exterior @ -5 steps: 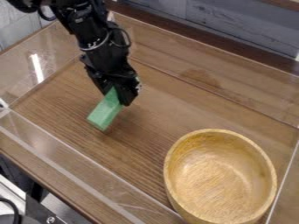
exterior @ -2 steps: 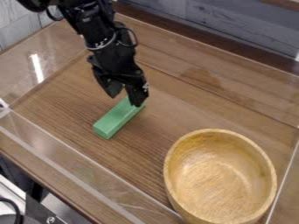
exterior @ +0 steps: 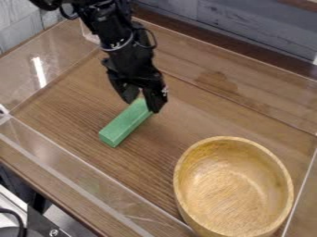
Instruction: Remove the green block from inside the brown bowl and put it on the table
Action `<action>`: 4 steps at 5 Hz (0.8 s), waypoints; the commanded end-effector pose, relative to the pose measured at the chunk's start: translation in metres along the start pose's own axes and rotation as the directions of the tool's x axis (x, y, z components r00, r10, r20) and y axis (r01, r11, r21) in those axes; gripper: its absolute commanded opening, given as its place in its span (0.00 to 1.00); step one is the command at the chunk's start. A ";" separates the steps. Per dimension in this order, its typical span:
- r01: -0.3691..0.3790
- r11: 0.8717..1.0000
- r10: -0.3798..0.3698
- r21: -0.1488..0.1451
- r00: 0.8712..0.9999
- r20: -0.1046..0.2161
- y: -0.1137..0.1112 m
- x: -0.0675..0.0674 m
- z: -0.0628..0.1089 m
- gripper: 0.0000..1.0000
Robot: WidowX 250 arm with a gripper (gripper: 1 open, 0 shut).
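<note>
Green block [exterior: 125, 123] on table [exterior: 188, 108] | no legible writing | end effector [exterior: 144, 96] apparently open

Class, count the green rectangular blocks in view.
1: the flat bright-green block lies on the brown wood-grain tabletop, outside the tan wooden bowl. The arm may hide others.

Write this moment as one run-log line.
block: flat on table | bowl: nothing inside | gripper: open, by block's far end
</note>
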State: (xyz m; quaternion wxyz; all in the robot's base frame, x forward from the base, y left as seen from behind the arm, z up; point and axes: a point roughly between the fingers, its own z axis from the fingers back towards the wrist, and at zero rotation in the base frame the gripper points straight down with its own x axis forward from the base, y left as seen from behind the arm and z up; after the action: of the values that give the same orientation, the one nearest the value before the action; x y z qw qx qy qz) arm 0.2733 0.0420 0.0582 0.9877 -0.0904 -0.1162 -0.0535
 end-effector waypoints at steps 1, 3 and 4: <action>0.013 1.000 -0.014 0.005 0.999 0.046 -0.005 0.016 0.010 1.00; 0.028 0.999 -0.027 -0.019 0.999 0.038 -0.022 0.021 0.008 1.00; 0.040 0.999 -0.039 -0.029 0.999 0.030 -0.029 0.022 0.008 1.00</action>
State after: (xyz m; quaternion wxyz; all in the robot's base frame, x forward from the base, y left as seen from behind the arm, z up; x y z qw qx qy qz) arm 0.2784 0.0109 0.0632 0.9857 -0.1099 -0.1070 -0.0702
